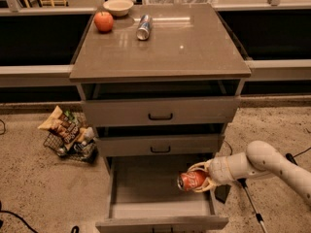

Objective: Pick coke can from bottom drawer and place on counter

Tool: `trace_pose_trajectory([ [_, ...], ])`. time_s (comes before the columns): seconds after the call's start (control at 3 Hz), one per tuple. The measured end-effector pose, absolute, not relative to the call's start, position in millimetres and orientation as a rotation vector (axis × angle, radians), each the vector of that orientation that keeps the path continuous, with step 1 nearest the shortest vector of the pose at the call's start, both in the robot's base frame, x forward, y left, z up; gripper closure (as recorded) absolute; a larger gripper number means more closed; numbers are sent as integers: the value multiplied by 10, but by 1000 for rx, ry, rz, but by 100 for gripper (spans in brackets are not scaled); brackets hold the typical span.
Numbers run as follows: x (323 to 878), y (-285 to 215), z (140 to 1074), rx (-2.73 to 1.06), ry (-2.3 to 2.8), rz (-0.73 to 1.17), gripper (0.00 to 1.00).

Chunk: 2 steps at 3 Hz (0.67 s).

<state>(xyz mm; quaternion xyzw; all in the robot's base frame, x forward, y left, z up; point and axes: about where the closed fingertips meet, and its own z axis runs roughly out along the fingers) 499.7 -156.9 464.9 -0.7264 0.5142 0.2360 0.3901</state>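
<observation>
The red coke can [190,180] lies sideways in my gripper [201,177], held over the right side of the open bottom drawer [146,193], well above its grey floor. The gripper's pale fingers [199,166] are shut around the can, and the white arm comes in from the right. The counter [194,52] is the glossy grey-brown cabinet top above the three drawers.
On the counter stand a red apple [104,21], a white bowl [118,7] and a silver-and-blue can [143,27] lying on its side. The two upper drawers [160,111] are slightly open. A wire basket of snack bags [68,135] sits on the floor at the left.
</observation>
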Motion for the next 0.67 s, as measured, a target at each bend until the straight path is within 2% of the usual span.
trace_pose_trajectory([
  [0.33, 4840, -1543, 5108, -1879, 1262, 538, 100],
  [0.67, 4827, -1544, 5178, -1888, 1257, 527, 100],
])
